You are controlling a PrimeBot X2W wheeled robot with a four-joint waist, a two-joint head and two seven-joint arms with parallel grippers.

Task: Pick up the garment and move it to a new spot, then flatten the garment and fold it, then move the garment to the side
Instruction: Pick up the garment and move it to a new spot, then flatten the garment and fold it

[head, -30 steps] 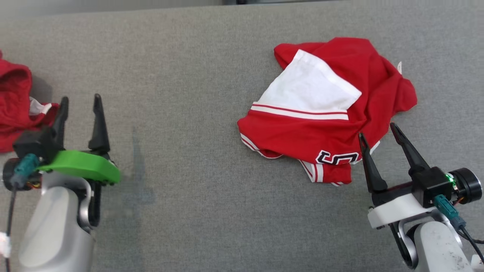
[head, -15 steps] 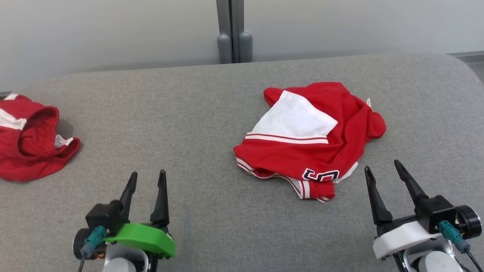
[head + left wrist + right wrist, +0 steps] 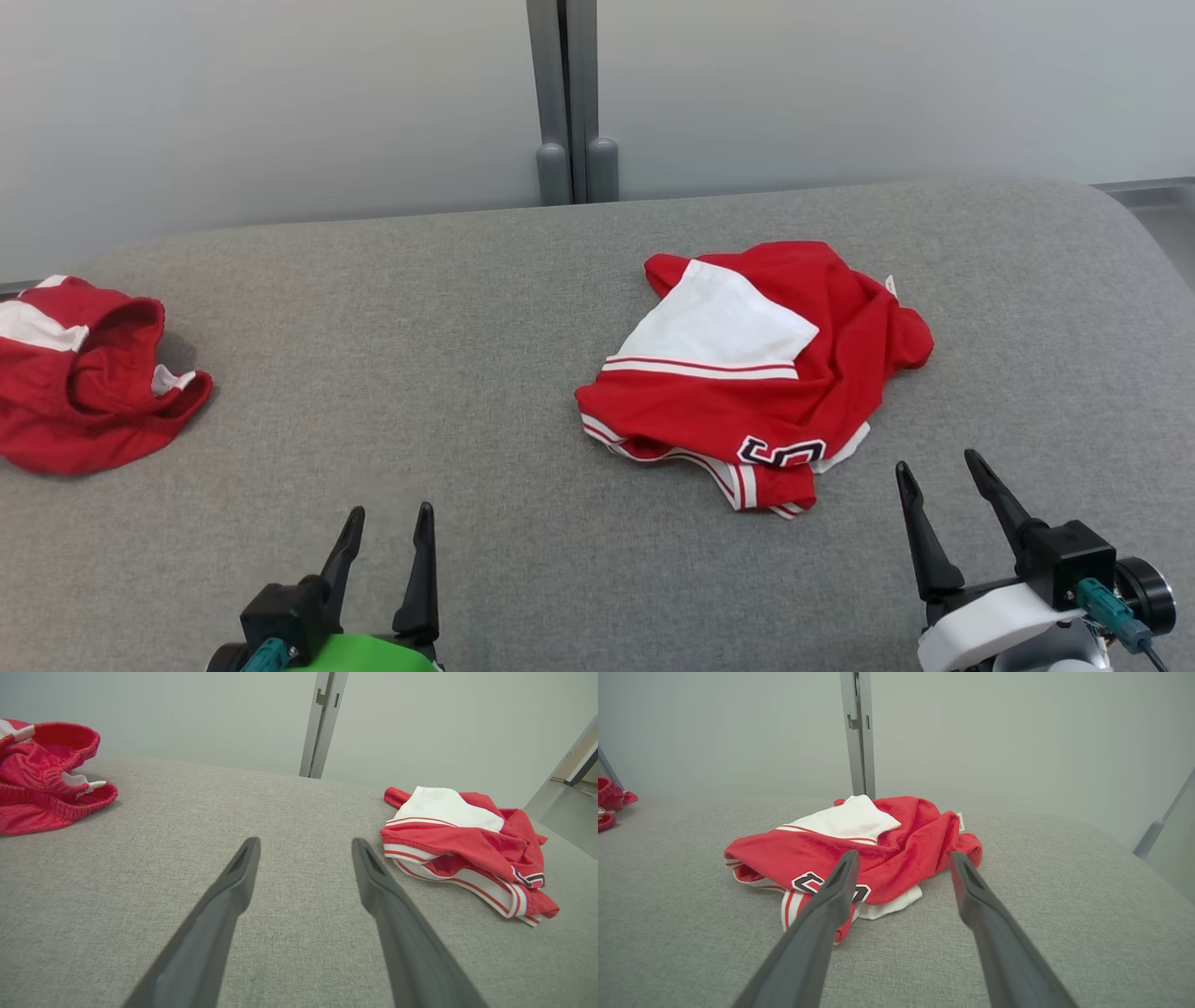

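left gripper, right gripper: jaws wide apart, empty | garment bunched just ahead of right jaws, untouched | risk: I'd snag one loose layer, rest trails; other red cloth beyond left jaws may mislead.

The garment, a red jersey with a white panel, striped red-and-white trim and a black-and-white character, is seen crumpled in a loose heap on the grey desk. It is laid just ahead of the right gripper, slightly to its left and untouched by it, and well to the right of the left gripper.
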